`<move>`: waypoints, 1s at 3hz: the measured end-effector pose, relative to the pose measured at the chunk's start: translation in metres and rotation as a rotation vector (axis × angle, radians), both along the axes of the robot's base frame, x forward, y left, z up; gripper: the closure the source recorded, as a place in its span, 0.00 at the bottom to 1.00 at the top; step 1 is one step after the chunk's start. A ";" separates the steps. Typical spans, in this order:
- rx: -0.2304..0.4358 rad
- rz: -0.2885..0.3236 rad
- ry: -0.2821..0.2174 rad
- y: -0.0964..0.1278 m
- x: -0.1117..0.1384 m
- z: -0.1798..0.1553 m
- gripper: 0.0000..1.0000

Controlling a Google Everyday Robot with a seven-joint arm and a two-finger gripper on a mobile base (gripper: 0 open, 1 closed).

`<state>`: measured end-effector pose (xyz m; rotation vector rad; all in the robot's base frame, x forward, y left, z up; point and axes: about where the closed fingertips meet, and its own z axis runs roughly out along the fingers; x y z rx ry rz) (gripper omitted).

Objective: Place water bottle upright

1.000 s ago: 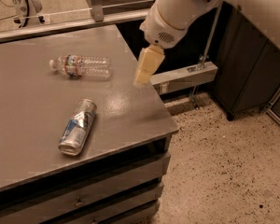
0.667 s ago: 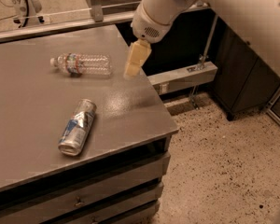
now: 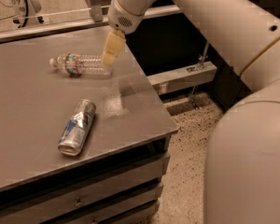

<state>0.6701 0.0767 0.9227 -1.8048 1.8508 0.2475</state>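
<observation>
The water bottle is clear ribbed plastic with a white cap at its left end and a red-and-blue band near the neck. It lies on its side at the back of the grey table. My gripper hangs from the white arm right over the bottle's base end, its cream tip at or just above the bottle. Whether it touches the bottle I cannot tell.
A silver-blue drink can lies on its side nearer the table's front. The table's right edge is close to the gripper. Drawers sit under the table. A grey rail and speckled floor lie to the right.
The gripper has moved left and back, from beyond the bottle's base end to directly over it. The bottle and can have not moved on the table.
</observation>
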 end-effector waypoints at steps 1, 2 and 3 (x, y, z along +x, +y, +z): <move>0.011 0.026 0.052 0.036 -0.007 -0.002 0.00; 0.005 0.047 0.077 0.068 -0.018 -0.012 0.00; -0.021 0.058 0.079 0.094 -0.024 -0.026 0.00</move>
